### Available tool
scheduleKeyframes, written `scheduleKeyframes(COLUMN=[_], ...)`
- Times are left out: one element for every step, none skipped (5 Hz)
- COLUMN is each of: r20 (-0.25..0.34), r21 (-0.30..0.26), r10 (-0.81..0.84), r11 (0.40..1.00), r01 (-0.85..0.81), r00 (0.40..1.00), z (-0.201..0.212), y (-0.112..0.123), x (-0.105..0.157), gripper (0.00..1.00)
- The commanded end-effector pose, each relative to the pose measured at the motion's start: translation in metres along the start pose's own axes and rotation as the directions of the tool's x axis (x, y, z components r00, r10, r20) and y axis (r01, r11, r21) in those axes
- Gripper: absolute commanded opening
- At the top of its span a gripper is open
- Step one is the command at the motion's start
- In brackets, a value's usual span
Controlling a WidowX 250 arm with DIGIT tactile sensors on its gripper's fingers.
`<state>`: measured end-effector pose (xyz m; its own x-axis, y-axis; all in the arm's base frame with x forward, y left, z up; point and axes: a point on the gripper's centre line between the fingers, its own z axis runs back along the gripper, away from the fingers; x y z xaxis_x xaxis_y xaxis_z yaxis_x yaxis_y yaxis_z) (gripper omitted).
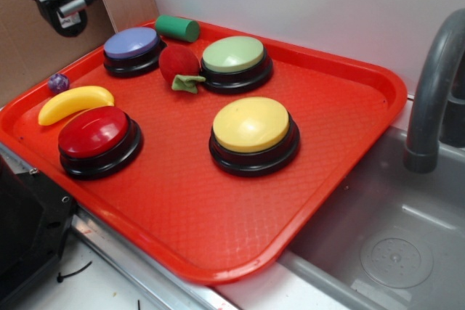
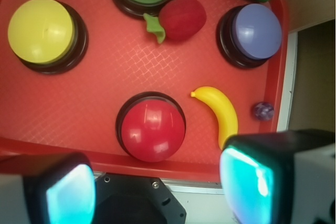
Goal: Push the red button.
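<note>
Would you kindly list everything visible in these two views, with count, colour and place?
Textured plastic tray: one, red, beside the sink.
Glossy red dome button: one, tray's front left.
Yellow dome button: one, mid tray.
Green dome button: one, rear.
Blue dome button: one, rear left.
Fuzzy strawberry toy: one, red, between blue and green buttons.
Toy banana: one, yellow, beside red button.
Green cylinder: one, rear rim.
Small purple ball: one, left edge.
Metal sink: one, grey, right.
Faucet: one, grey.
Pincer: one, black, open, raised off the tray.

Bright, even light puts soft glare on the red button [image 2: 152, 128], while the near end effector fingers [image 2: 249, 179] are blurred.
</note>
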<state>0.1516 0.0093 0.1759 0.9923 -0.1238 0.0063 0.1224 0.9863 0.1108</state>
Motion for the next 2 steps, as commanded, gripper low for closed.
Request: scheduleKeyframes(r20=[0.076,0.102], r21=[0.014,-0.004], r10=[0.043,0.045], r11=[0.999,0.999], r01=[-0.044,-0.044], r00=[0.996,0.994], z=[0.0248,0.0322], y=[0.0016,0.0007], x=[0.0099,0.0075], gripper=[1.00,1.00])
